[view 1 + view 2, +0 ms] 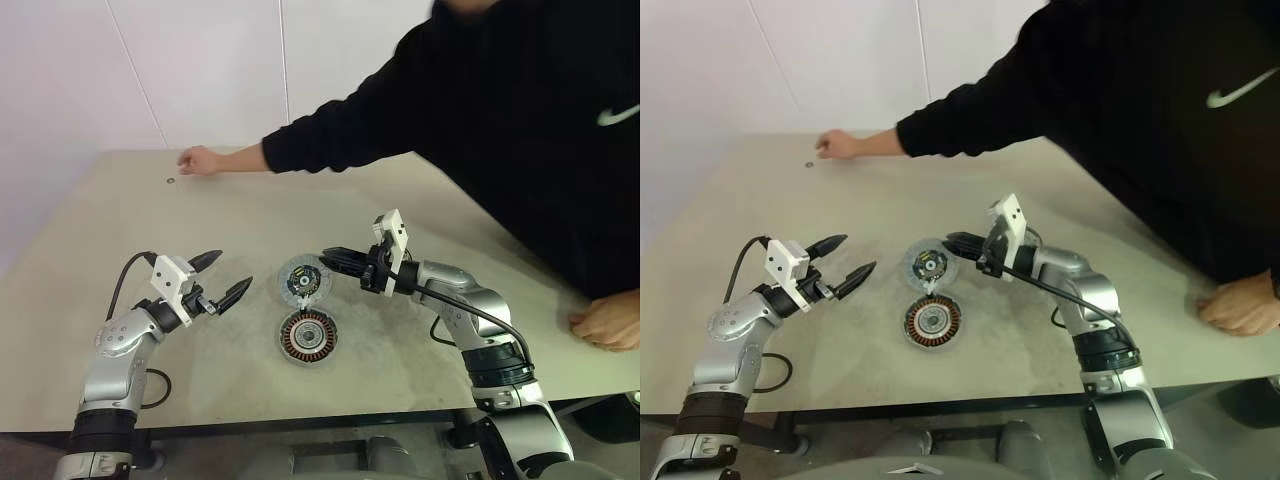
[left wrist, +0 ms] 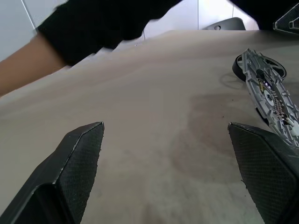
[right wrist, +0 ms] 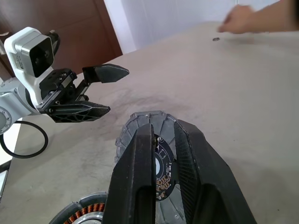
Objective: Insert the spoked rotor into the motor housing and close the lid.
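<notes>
While the beige counter (image 1: 400, 200) takes up most of the frame, a person in a black sleeve (image 1: 360, 125) leans in from the upper right, one hand (image 1: 200, 160) resting near the counter's far left edge by a tiny ring-shaped bit (image 1: 170, 181), the other hand (image 1: 608, 322) at the right edge. Lower left of the frame, the left tool (image 1: 222, 279) hangs over bare counter with its two black fingers spread wide and nothing between them. Right of centre, the right tool (image 1: 330, 260) points toward frame left, fingers nearly together and poised by the edge of the lid (image 1: 303, 279), which is tipped up off the counter so its green-centred face shows. Just below the lid in the frame sits the motor housing (image 1: 307, 337), flat on the counter, copper windings up, with a silvery hub in the middle. Can't tell if the spoked rotor is already sitting in there.
</notes>
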Robot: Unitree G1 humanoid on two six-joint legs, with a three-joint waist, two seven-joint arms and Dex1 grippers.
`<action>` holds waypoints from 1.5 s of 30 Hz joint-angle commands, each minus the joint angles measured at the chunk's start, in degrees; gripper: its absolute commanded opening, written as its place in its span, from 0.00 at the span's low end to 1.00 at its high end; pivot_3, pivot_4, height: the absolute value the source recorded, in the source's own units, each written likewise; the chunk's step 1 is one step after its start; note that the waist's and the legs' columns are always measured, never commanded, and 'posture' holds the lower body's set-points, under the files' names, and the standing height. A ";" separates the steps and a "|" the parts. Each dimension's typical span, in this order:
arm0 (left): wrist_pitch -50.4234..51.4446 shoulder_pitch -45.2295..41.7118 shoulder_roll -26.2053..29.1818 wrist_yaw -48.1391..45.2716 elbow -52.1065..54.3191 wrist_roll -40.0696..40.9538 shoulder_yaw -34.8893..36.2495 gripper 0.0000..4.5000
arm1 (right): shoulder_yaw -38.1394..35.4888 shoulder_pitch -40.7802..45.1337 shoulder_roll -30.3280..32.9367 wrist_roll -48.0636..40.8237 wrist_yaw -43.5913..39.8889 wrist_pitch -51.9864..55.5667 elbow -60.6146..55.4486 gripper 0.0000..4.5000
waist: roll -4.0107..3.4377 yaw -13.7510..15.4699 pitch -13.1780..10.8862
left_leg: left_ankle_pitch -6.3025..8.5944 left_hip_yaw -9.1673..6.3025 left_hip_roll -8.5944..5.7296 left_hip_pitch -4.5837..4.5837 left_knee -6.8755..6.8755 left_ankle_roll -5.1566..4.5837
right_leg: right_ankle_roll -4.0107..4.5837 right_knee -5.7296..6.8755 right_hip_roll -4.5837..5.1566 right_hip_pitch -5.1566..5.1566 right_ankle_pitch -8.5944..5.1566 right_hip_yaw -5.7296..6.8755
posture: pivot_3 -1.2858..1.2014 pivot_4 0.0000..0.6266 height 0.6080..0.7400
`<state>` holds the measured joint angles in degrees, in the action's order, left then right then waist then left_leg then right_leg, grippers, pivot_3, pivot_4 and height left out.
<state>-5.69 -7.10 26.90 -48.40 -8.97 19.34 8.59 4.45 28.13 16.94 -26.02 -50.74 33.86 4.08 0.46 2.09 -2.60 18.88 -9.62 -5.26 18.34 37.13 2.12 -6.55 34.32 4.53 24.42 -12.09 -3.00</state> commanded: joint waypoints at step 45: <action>-0.13 -0.73 0.51 -0.70 1.67 0.48 -0.52 1.00 | -1.85 -0.49 11.70 3.16 -3.54 -3.70 1.32 0.99 | 0.02 0.04 0.03 | -0.01 0.09 0.01 0.00 0.09 0.02 | 0.01 0.00 0.00 0.00 0.12 0.00 | 0.52 0.00 1.00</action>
<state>-5.52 -7.14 26.78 -48.84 -9.08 19.32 7.68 3.89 27.14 28.23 -22.75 -54.29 31.58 5.80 0.48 2.14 -2.56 18.87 -9.52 -5.25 18.34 37.23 2.14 -6.54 34.32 4.54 24.41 -11.97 -3.00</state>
